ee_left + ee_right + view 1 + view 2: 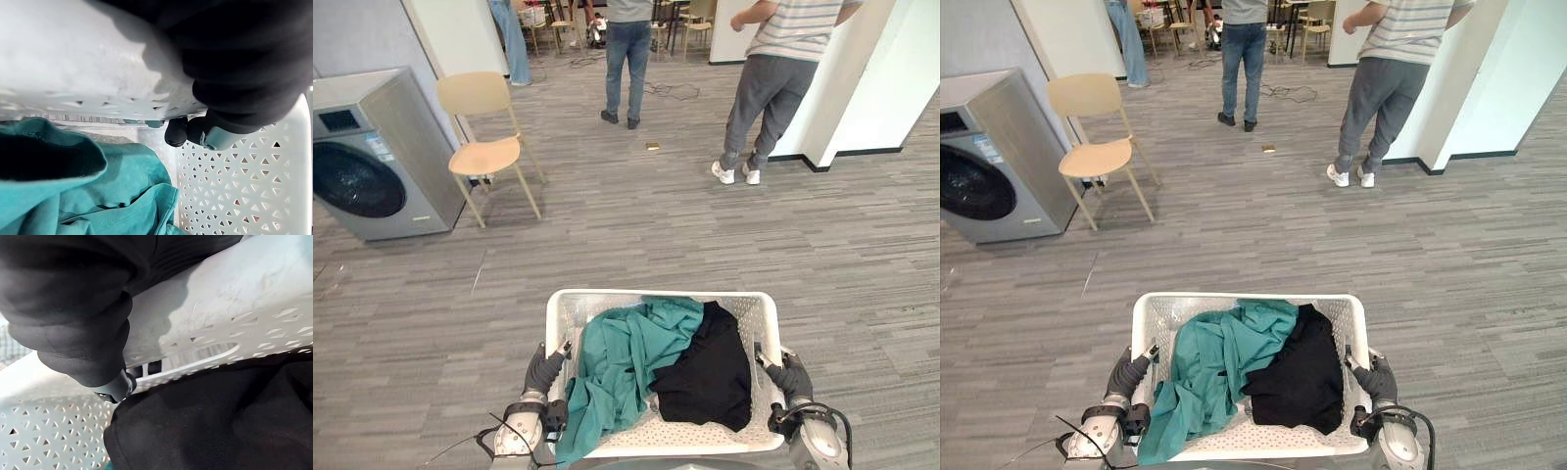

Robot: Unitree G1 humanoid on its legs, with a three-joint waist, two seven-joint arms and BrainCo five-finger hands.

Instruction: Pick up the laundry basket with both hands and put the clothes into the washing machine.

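Observation:
A white perforated laundry basket (656, 296) is carried low in front of me, above the grey floor. A teal garment (626, 362) fills its left half, with a corner draped over the near rim, and a black garment (710, 377) lies in its right half. My left hand (546, 370) grips the basket's left side and my right hand (786, 377) grips the right side. In the left wrist view the dark fingertips (176, 131) curl over the rim beside the teal cloth (98, 196). The right wrist view shows my right hand (73, 308) hooked at the handle slot above the black cloth (220, 421). The grey washing machine (372, 157) stands far left, its round door shut.
A light wooden chair (484, 152) stands just right of the machine. At least three people (628, 59) (773, 78) stand further back, and a white wall corner (842, 88) juts out at the right. Open grey floor lies between the basket and the machine.

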